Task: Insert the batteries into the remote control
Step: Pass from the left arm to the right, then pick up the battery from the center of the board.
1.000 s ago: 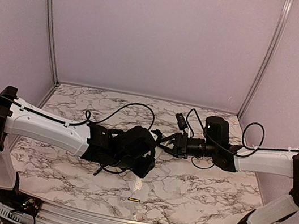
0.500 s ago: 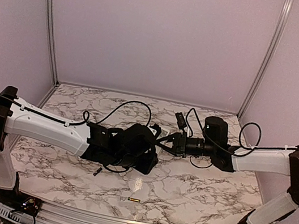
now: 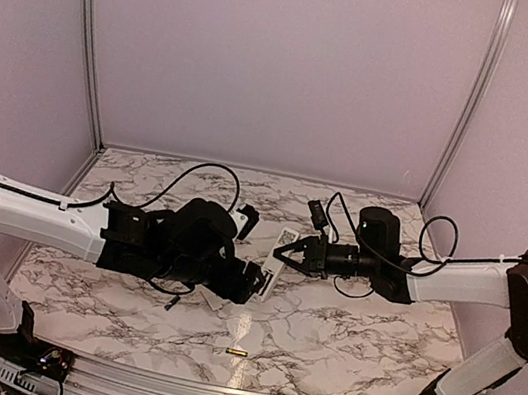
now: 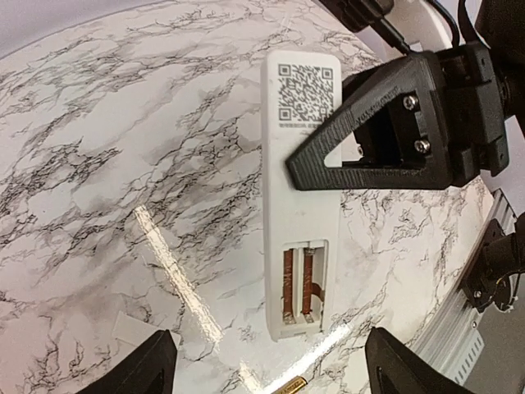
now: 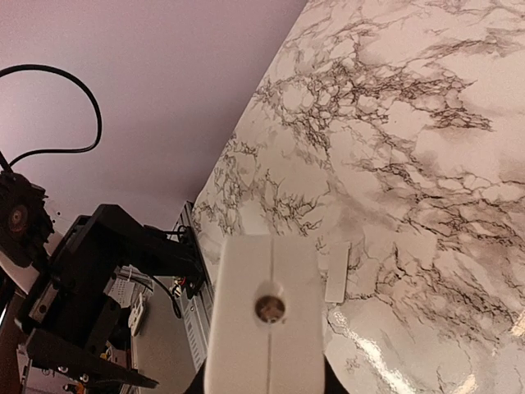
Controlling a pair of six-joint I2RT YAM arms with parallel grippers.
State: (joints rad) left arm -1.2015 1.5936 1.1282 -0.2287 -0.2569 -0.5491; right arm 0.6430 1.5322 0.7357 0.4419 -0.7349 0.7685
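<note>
My left claw (image 3: pixel 249 248) has just spread and pulled back left. My right claw (image 3: pixel 286 253) now pinches the remote control (image 4: pixel 299 205) alone. Its compartment (image 4: pixel 299 283) is empty, and the golden battery (image 3: pixel 237 353) lies nearer, not yet loaded.

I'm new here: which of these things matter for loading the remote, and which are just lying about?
For the job: white remote, golden battery, dark battery, small white flat piece, perhaps its cover.
Just lying about: black cable, marble table.

Bright, even overhead light; glare streak on glossy grey-veined marble worktop (image 4: pixel 176 271); slim white plastic remote control (image 5: pixel 264 328) soft-focus up close.
</note>
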